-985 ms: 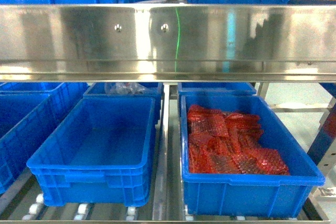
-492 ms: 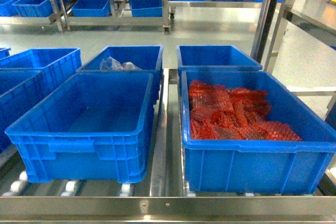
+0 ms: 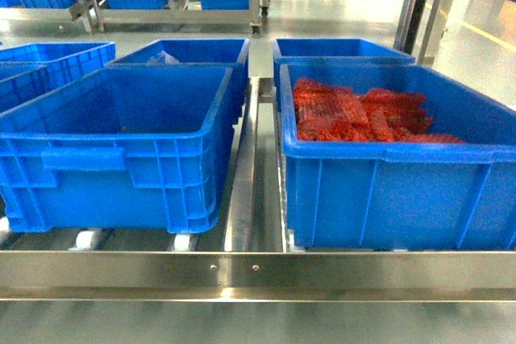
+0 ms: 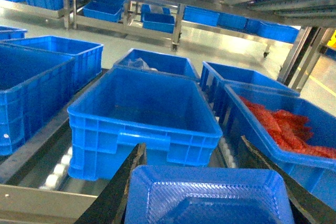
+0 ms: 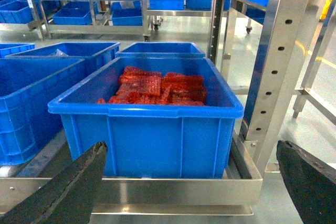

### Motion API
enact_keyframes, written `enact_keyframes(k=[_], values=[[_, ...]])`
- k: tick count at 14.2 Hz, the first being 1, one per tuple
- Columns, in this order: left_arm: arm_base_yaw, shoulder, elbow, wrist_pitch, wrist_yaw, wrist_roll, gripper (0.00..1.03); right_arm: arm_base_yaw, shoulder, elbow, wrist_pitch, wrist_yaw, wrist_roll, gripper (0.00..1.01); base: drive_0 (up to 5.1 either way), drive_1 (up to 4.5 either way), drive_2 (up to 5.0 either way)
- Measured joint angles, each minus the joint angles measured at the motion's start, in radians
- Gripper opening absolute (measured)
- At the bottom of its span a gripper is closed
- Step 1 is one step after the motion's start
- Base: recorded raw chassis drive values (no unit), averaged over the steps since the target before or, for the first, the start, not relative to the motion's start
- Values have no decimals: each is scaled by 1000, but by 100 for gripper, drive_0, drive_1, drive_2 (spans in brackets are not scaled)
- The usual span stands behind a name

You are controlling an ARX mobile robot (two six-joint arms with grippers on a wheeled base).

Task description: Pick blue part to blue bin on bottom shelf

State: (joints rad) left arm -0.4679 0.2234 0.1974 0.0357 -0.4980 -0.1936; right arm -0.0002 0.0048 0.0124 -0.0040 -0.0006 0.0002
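Two bins (image 3: pixel 121 151) sit lower-angled than before; left jaws grip blue part (image 4: pixel 210 198), right jaws open.

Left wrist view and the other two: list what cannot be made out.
- Blue part, left wrist: lower half cut off by the bottom edge, between the fingers.
- Rear left bin, head: contents mostly hidden behind the front left bin wall.
- Right gripper, right wrist: finger bases cut off by the bottom edge.
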Motion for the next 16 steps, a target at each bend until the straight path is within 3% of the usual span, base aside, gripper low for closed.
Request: enact_keyframes(k=[9, 16], values=[[0, 0, -3, -2, 0, 3, 43, 0, 0, 0, -2, 1, 0, 98, 0, 0, 0], [0, -2, -3, 0, 0, 3, 43, 0, 0, 0, -1, 1, 0, 98, 10, 417, -398]])
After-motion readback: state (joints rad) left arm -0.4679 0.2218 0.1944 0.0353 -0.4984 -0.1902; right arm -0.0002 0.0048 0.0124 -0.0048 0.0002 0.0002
